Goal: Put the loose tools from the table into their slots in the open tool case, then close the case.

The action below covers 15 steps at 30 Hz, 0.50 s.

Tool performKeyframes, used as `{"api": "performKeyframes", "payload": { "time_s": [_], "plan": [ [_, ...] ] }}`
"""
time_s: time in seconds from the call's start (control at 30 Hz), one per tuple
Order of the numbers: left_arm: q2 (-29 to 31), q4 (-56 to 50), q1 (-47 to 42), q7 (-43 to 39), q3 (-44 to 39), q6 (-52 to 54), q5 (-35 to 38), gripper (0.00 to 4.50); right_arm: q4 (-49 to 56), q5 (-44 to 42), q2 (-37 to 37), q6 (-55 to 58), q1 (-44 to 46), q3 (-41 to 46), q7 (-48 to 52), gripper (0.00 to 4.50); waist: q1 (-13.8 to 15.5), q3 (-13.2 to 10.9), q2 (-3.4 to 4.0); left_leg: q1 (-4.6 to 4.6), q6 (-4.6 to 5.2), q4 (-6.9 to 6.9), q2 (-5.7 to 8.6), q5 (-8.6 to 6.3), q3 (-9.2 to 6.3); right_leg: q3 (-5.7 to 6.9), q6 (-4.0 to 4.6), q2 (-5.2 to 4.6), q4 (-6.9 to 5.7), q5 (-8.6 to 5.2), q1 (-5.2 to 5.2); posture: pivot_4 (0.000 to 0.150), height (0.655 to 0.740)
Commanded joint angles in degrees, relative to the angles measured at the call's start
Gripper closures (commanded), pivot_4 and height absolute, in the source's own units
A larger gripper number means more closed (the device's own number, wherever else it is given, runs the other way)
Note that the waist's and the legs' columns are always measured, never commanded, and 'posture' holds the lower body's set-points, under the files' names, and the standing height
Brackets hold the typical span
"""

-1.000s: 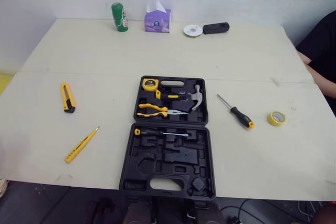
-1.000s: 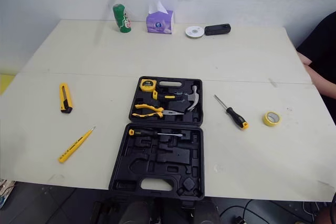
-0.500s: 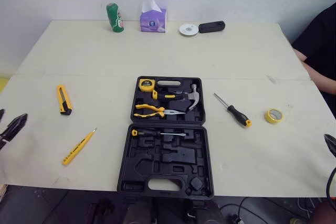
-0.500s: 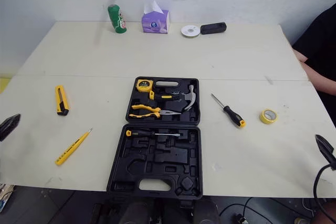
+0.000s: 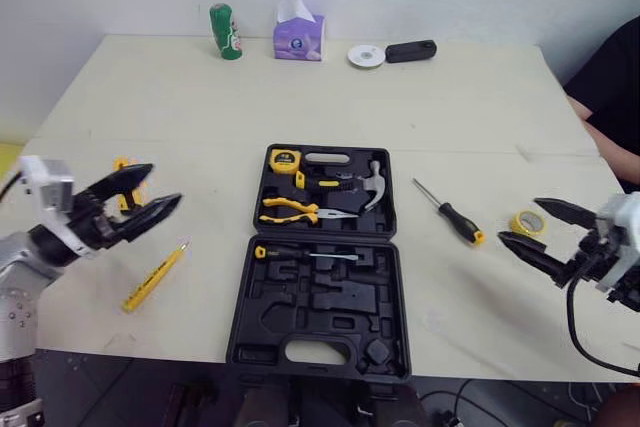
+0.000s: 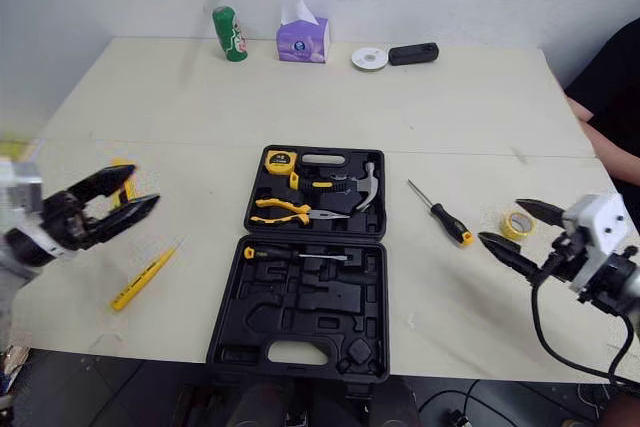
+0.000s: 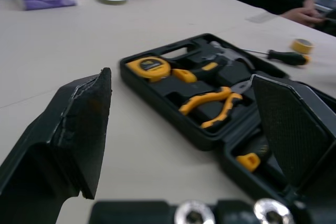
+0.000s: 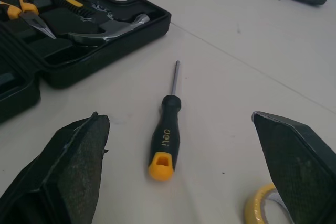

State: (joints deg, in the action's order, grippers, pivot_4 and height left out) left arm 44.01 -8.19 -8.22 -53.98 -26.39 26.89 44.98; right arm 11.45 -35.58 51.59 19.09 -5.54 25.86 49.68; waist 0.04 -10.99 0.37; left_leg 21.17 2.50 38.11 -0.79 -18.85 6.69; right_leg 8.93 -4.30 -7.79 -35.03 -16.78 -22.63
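Right gripper point(image 5: 520, 220): jaws spread wide, nothing held, hovering above the table point(image 5: 300, 97) at my right. Its wrist view looks at a slant toward the screwdriver point(image 8: 165, 135), which lies flat between the two open fingers' lines of sight, yellow butt toward me, shaft pointing to the case point(image 5: 330, 297). The tape roll point(image 5: 527, 224) lies just beside the gripper, by its open fingertips.

Left gripper point(image 5: 158, 187): jaws likewise spread, empty, hovering at my left. The knife point(image 5: 121, 165) is partly hidden behind it. The tester point(image 5: 155, 277) lies near, on the side toward me, flat and angled.

Step in hand, by my judgement: the first pick. No loose tool has been gripped, and four lie outside the case. The right side looks best placed, with the screwdriver as the likely target.

Next move calls for: lowering the right gripper over the black handle, turning the wrist so the fingers cross the handle, then closing. The handle is round and may roll; the tape roll is close enough to be nudged.

Case: open flat in the table's middle, between both grippers. Far half holds the tape measure point(image 5: 285, 158), pliers point(image 5: 292, 211) and hammer point(image 5: 372, 183). Near half holds one small driver point(image 5: 300, 253); its remaining moulded slots are empty. Which slot takes which tool I cannot tell
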Motion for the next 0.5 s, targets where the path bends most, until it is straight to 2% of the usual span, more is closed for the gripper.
{"api": "performKeyframes", "payload": {
  "time_s": [0.03, 0.27, 0.5],
  "plan": [
    [2.80, -9.07, -0.24, -4.42, 6.61, 0.06, -1.66, 0.04, 4.15, -0.76, 3.02, 11.31, 3.64, -3.51, -4.15, 0.00, 0.03, 0.00, 0.00, 0.00, 0.00, 0.03, 0.00, 0.00, 0.00, 0.00, 0.00, 0.01, 0.05, 0.00, 0.01, 0.150, 0.7400],
    [2.55, -15.60, -4.28, -4.45, 12.14, 4.57, 2.32, 0.04, 6.48, 0.26, 4.48, 22.38, 10.86, -9.87, -6.25, 0.00, 0.05, 0.00, 0.00, 0.01, -0.06, 0.03, -0.02, 0.07, -0.01, -0.01, 0.03, 0.08, 0.06, -0.02, -0.04, 0.150, 0.7400],
    [0.96, -20.16, -5.89, -2.86, 15.32, 6.88, 3.95, 0.04, 2.34, 4.16, 4.18, 29.59, 18.36, -16.86, -8.76, 0.00, 0.07, -0.01, -0.02, 0.07, 0.00, 0.06, -0.01, 0.12, 0.00, 0.00, 0.03, 0.14, 0.07, -0.01, -0.03, 0.150, 0.7400]
  ]
}}
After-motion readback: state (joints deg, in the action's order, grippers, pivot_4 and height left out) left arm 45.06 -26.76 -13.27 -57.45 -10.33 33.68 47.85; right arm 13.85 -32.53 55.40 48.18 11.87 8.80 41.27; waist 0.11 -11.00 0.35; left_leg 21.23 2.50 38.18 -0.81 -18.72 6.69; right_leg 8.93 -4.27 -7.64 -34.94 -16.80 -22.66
